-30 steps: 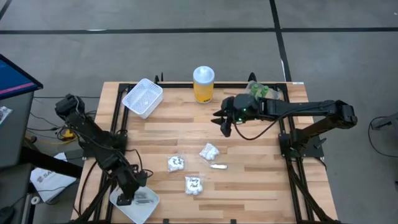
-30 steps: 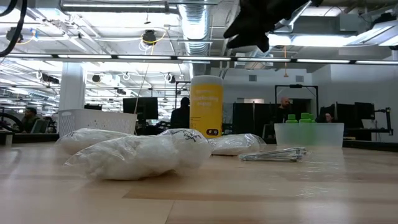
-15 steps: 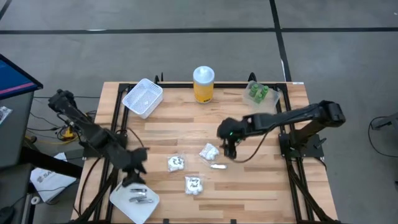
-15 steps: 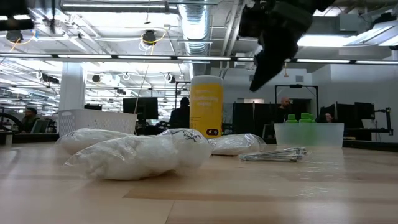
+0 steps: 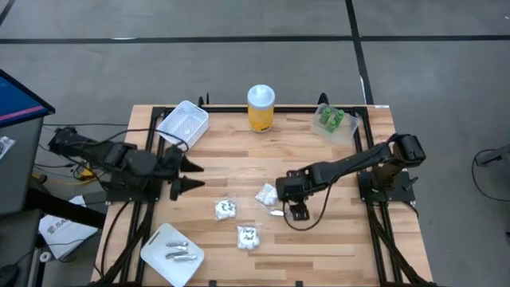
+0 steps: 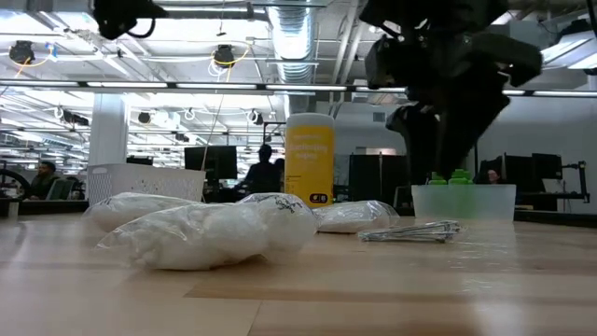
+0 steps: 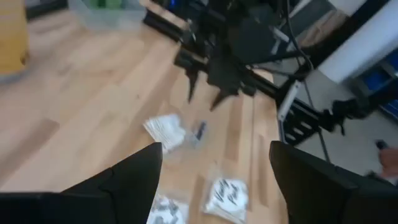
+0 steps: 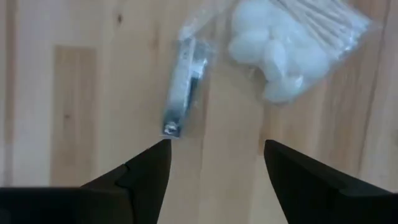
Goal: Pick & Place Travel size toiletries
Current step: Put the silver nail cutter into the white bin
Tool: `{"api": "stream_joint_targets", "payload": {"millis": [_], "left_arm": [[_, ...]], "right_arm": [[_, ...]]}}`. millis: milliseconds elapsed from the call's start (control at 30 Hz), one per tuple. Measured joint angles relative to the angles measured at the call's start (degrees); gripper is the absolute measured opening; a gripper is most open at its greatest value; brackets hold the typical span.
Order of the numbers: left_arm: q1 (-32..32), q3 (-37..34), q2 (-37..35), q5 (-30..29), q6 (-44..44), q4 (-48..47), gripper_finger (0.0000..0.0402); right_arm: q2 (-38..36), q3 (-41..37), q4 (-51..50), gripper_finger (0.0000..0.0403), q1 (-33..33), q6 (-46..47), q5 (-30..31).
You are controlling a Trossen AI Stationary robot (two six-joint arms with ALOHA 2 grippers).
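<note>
A: So, from the left: what's at the edges?

B: Tray [image 5: 157, 253] with three tubes [image 5: 180, 252] at the front left corner. Left gripper [image 5: 188, 175] spread over bare wood by the left edge.

A: And mid-table?

B: Three packets [image 5: 225, 210], one tube [image 5: 280, 213] just beside the rightmost; right gripper [image 5: 296, 209] spread above it. Green pieces [image 5: 330, 119] in the tub, back right.

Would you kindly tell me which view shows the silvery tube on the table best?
The right wrist view: the tube lies close up beside a white packet, ahead of the open right pincer. The high view shows a sliver; the low view shows it edge-on; the left wrist view blurs it.
</note>
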Motion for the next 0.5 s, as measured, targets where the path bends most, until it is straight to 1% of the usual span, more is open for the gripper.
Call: {"api": "stream_joint_targets", "payload": {"millis": [133, 267, 433, 500], "left_arm": [[3.1, 0.0, 0.0, 0.1, 4.1, 1.6, 0.0295], [5.8, 0.0, 0.0, 0.7, 6.3, 1.8, 0.0295], [9.3, 0.0, 0.0, 4.1, 9.5, 2.1, 0.0295], [10.7, 0.0, 0.0, 5.8, 10.3, 2.3, 0.0295]], "right_arm": [[1.1, 1.8, 0.6, 0.026, 0.6, 3.7, 0.0], [1.9, 2.2, 3.8, 0.0262, 0.5, 4.5, 0.0], [5.0, 2.1, 6.1, 0.0262, 1.3, 9.0, -0.8], [6.1, 2.0, 5.5, 0.0261, 2.1, 10.2, -0.9]]}}
